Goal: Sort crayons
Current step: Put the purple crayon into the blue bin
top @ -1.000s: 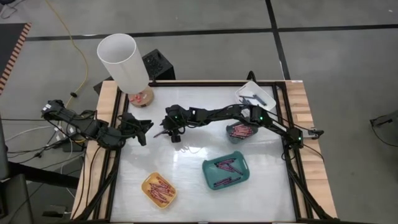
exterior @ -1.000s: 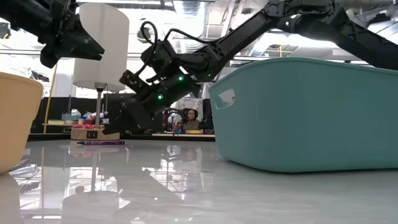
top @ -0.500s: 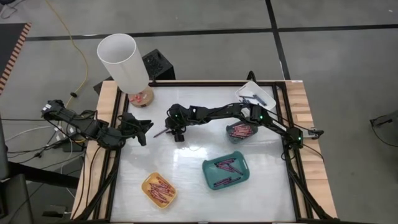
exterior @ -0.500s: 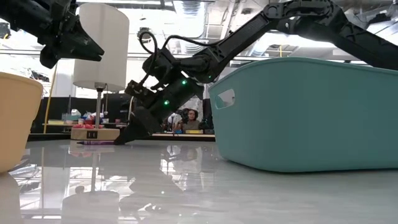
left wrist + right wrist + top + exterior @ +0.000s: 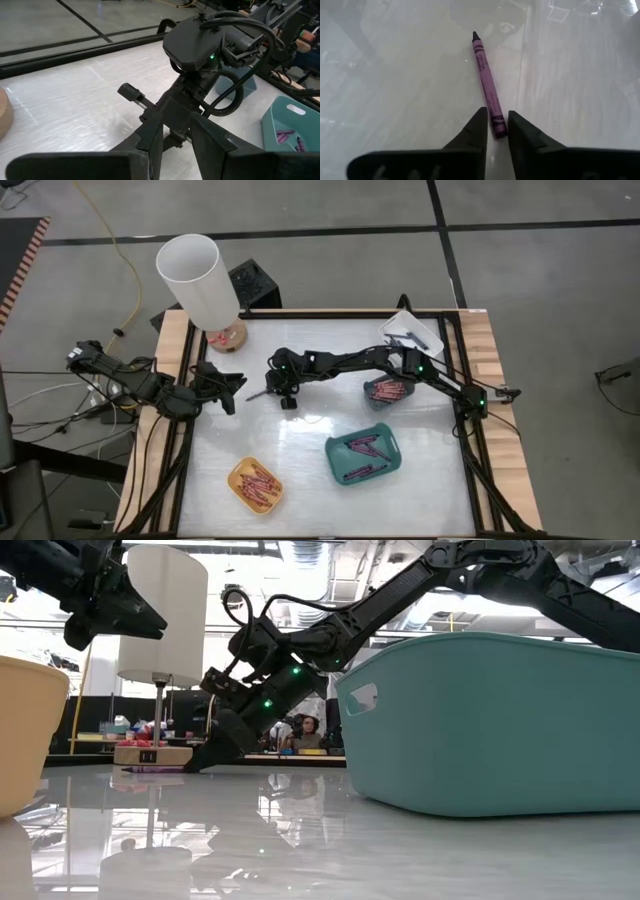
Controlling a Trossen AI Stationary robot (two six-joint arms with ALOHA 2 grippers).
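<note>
R gripper [image 5: 494, 129] has dropped to the table and is closing its fingers on purple crayon [image 5: 487, 82], centre-left of high view
L gripper [image 5: 232, 390] hovers left of it, fingers nearly closed, empty; other crayons [image 5: 362, 457] in trays lower right.

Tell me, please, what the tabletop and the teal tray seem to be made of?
Tabletop: glossy white, probably laminate or coated board; it mirrors the lamp and arms. Teal tray: likely moulded plastic, matte, with smooth rounded walls and a cut handle slot.

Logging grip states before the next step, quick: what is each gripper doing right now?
Left gripper: partly open, holding nothing, hovering at the table's left side.
Right gripper: closing on one end of the purple crayon lying on the table.
</note>
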